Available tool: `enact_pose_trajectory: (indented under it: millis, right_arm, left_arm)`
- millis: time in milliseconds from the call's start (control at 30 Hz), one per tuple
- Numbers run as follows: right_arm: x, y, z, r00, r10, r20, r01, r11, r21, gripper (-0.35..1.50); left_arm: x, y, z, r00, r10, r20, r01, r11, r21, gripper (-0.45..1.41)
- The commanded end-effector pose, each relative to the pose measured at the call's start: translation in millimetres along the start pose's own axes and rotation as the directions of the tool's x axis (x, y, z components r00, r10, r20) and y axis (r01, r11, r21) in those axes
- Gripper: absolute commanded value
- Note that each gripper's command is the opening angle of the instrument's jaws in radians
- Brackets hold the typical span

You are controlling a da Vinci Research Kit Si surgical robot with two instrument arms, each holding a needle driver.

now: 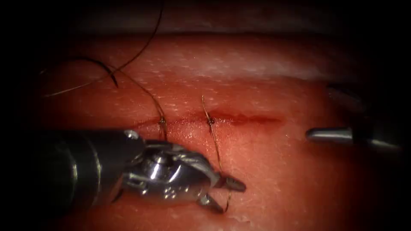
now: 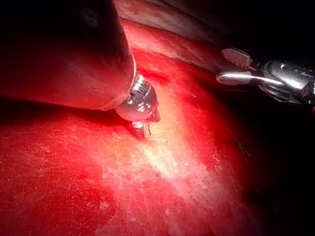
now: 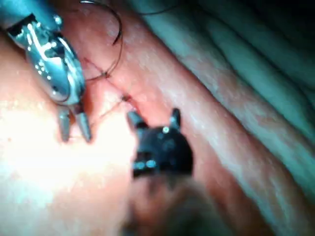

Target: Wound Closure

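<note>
Endoscope view: the left tool (image 1: pixel 222 197) reaches in over the tissue (image 1: pixel 274 171) below the cut (image 1: pixel 244 119), its jaws parted a little. A strand of thread (image 1: pixel 215 143) runs down from a stitch on the cut and passes between the two jaw tips; whether they grip it cannot be told. A second stitch (image 1: pixel 162 121) sits on the cut further left, and its thread climbs up and left across the tissue. The needle (image 1: pixel 102 68), a dark curve, lies free on the tissue well above and left of the cut, held by neither tool and not in the tissue. The right tool (image 1: pixel 327 135) waits at the right, beyond the cut's right end, clear of the thread; here it shows as a single metal tip with nothing on it.

Left wrist view: the left tool (image 2: pixel 143 125) points its tips down at the pale, brightly lit tissue (image 2: pixel 98 187), a short dark bit of thread (image 2: pixel 149 130) beside them. The right tool (image 2: pixel 235 67) hangs apart from it with jaws spread and empty.

Right wrist view: the right tool (image 3: pixel 153 118) stands open just beside the cut (image 3: pixel 129 101), both jaws bare. The left tool (image 3: pixel 74 129) has its two tips slightly apart over the tissue (image 3: pixel 59 187), with the stitches' thread (image 3: pixel 106 73) and the needle (image 3: pixel 118 29) lying beyond.
</note>
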Motion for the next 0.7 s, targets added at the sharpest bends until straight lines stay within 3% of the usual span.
enact_pose_trajectory:
  millis: [33, 133, 333, 533, 700]
  right_arm:
    - [-0.2, -0.1, 0.9, 1.0, -0.001, -0.002, 0.001, 1.0, 0.001, 1.4]
    - [-0.3, -0.2, 1.1, 1.0, -0.002, 0.0, 0.002, 1.0, 0.004, 1.4]
    - [-0.4, -0.2, 1.2, 1.0, -0.003, -0.001, 0.003, 1.0, 0.003, 1.4]
    - [-0.5, -0.2, 1.3, 1.0, -0.004, 0.002, 0.004, 1.0, 0.003, 1.4]
    - [-0.5, -0.2, 1.3, 1.0, -0.004, 0.004, 0.004, 1.0, 0.006, 1.4]
  left_arm:
    - [-0.1, -0.4, 0.8, 1.0, 0.001, 0.0, -0.001, 1.0, 0.001, 0.31]
    - [-0.1, -0.3, 1.2, 1.0, -0.026, 0.005, 0.026, 1.0, 0.011, 0.26]
    - [0.1, 0.0, 1.6, 0.991, -0.123, 0.049, 0.119, 0.99, 0.075, -0.09]
    - [0.3, -0.7, 0.8, 0.977, -0.215, -0.015, 0.215, 0.968, 0.127, -0.35]
    - [-0.4, -1.8, -0.1, 0.974, -0.222, -0.05, 0.227, 0.96, 0.164, -0.35]
